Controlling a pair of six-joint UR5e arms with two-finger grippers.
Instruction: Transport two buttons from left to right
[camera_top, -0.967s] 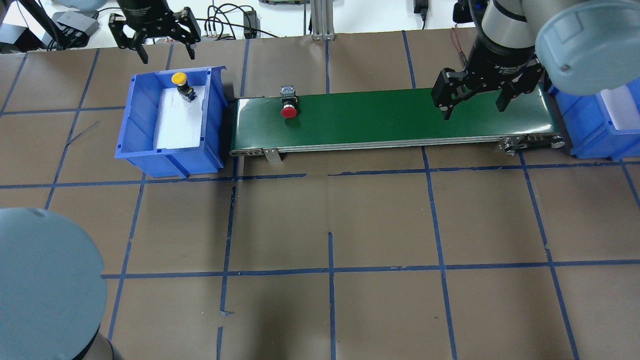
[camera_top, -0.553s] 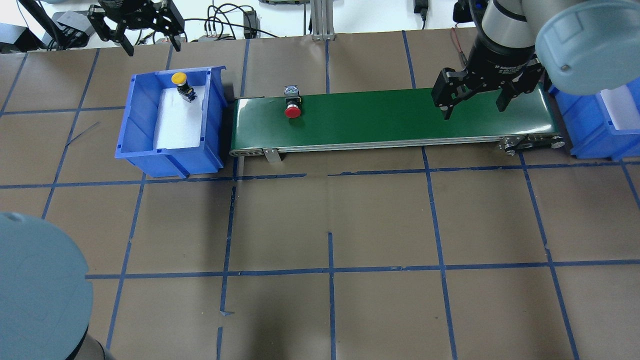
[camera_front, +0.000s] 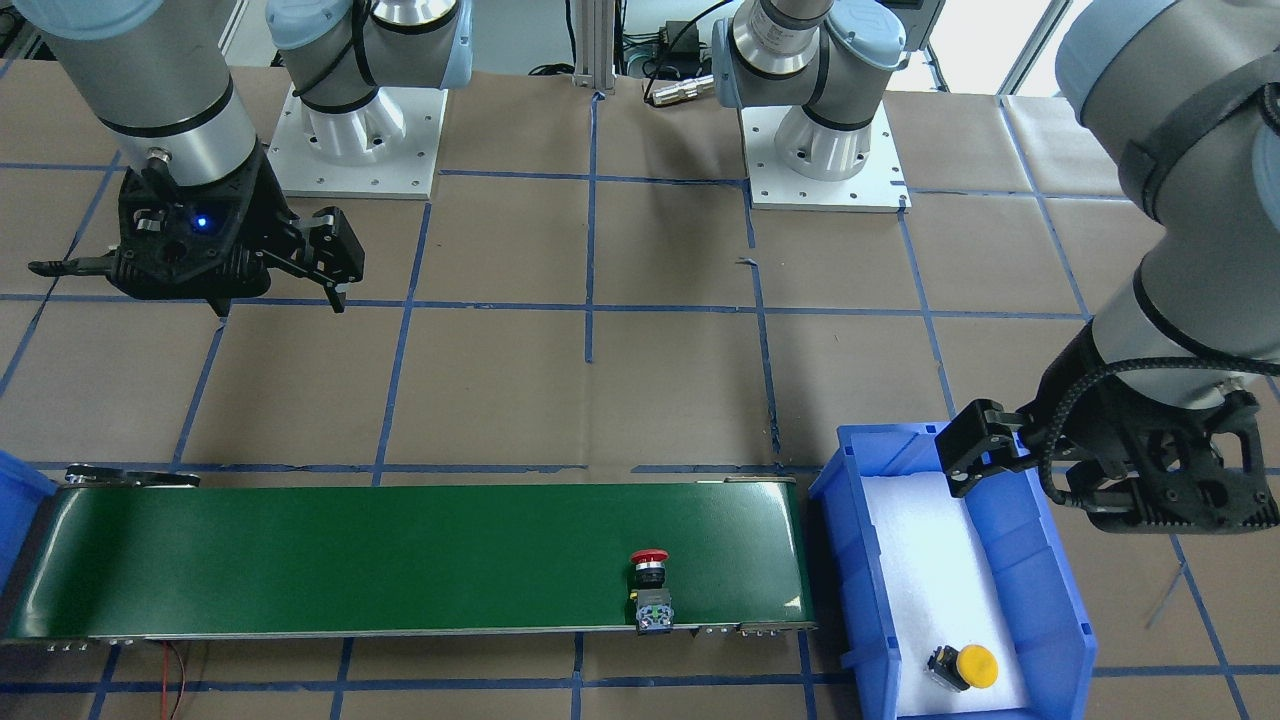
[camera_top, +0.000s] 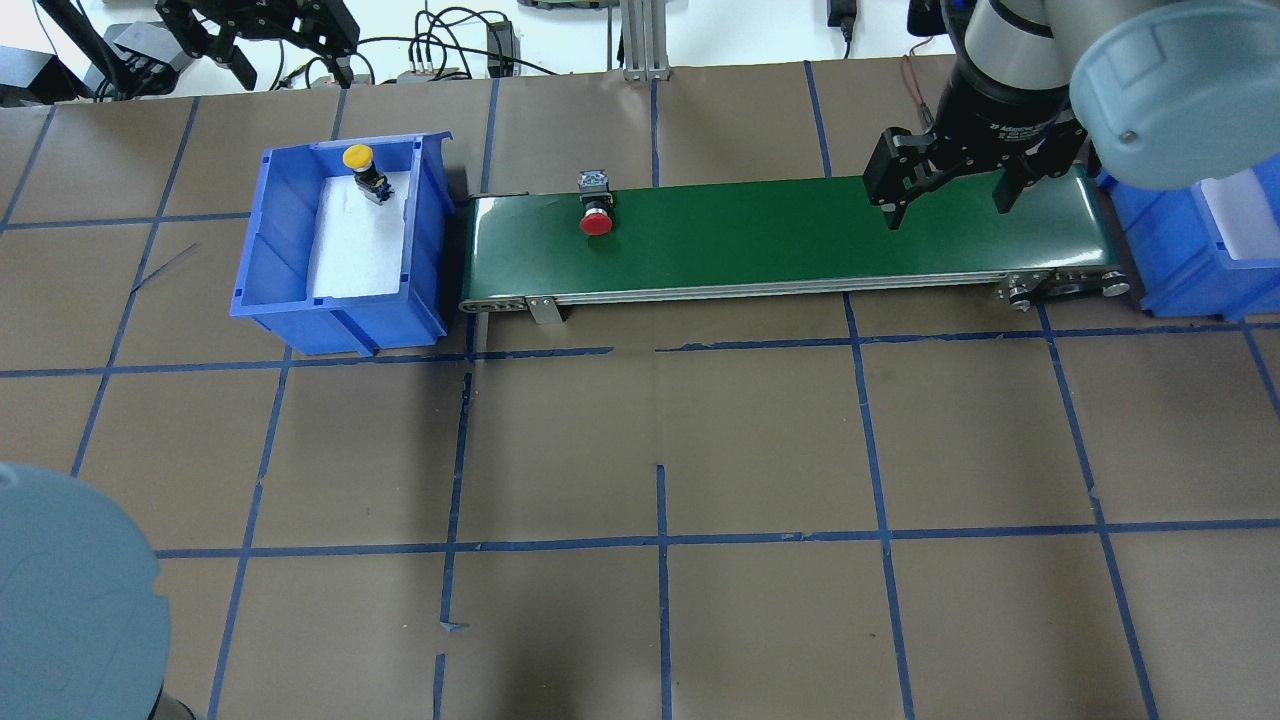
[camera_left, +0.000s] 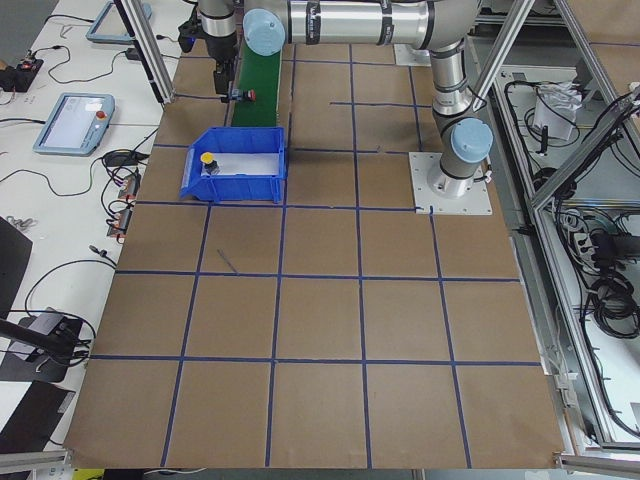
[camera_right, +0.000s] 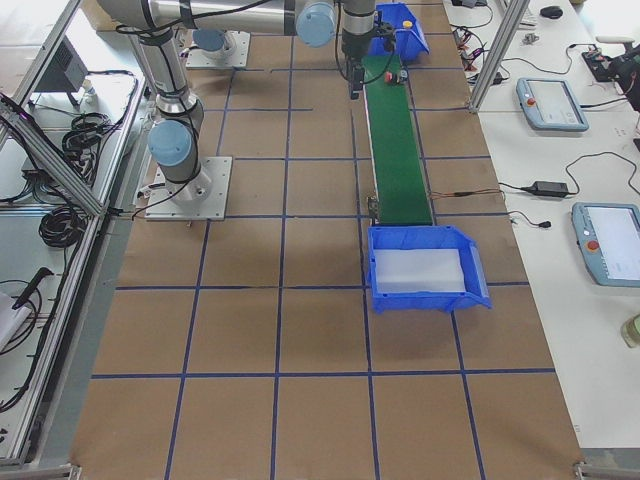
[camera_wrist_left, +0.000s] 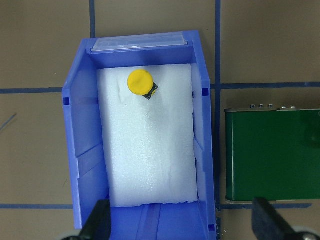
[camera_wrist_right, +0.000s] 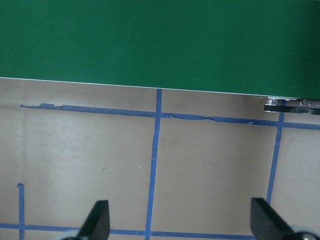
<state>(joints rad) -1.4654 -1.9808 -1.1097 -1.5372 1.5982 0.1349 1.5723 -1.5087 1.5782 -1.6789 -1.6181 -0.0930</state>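
The red mushroom-capped button (camera_top: 597, 222) lies on its side on the green conveyor belt (camera_top: 780, 235) near the belt's left end; it also shows in the front view (camera_front: 650, 562). The yellow button (camera_top: 358, 157) lies on white foam at the far end of the left blue bin (camera_top: 262, 250), also seen from the left wrist (camera_wrist_left: 139, 82). My left gripper (camera_top: 292, 62) is open and empty, high above the bin. My right gripper (camera_top: 948, 208) is open and empty above the table just in front of the belt's right part, far from the red button.
A second blue bin (camera_top: 1185, 250) with white foam stands just past the belt's right end. The table is brown paper with a blue tape grid (camera_top: 660, 540). Cables and boxes lie beyond the far table edge (camera_top: 470, 50).
The red button has travelled a little to the right on the belt. My left gripper has risen higher above the bin. My right gripper has hardly moved.
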